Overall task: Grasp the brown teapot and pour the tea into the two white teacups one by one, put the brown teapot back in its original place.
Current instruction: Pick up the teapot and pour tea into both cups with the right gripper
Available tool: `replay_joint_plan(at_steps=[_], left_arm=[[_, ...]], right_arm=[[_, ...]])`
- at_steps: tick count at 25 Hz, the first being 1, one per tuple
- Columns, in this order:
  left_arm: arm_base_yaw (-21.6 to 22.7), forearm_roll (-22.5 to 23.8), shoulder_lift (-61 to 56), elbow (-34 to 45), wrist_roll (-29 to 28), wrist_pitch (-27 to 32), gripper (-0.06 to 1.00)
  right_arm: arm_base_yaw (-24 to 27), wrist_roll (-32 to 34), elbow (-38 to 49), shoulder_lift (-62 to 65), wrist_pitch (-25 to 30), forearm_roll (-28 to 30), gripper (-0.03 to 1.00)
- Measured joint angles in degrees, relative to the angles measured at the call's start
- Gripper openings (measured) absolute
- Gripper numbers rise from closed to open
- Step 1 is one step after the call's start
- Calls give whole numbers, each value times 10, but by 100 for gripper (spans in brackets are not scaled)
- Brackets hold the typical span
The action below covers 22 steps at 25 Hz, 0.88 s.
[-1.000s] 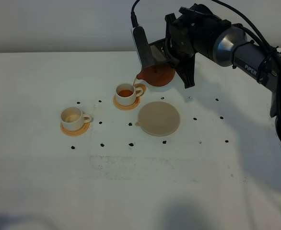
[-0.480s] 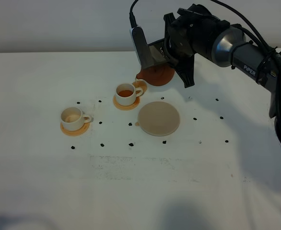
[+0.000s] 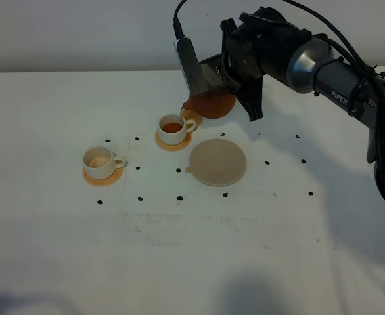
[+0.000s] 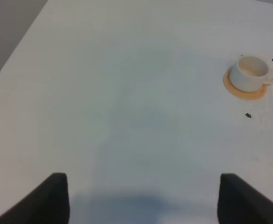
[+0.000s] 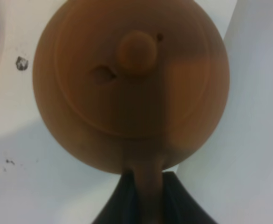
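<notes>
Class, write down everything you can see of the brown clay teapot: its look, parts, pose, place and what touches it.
The squat, round, reddish-brown clay teapot looks matte. It has a flat round lid with a knob and a small vent hole, and a loop handle. The right gripper is shut on that handle; nothing else touches it. It hangs above the white table, tipped spout-down toward the white teacup holding amber tea, off its pale round trivet.

The right arm: black housings, one grey metallic segment lettered "PiPER" in white, black cables alongside; pale oblong unit at wrist.
</notes>
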State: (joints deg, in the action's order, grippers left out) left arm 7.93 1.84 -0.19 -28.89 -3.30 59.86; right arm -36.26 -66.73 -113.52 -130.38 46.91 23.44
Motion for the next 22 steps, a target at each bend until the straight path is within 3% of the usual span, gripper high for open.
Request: replay_joint_plan(at_steps=[22], left_arm=[[0, 0, 0, 0, 0, 0, 67]], right_arm=[[-2, 0, 0, 0, 0, -2, 9]])
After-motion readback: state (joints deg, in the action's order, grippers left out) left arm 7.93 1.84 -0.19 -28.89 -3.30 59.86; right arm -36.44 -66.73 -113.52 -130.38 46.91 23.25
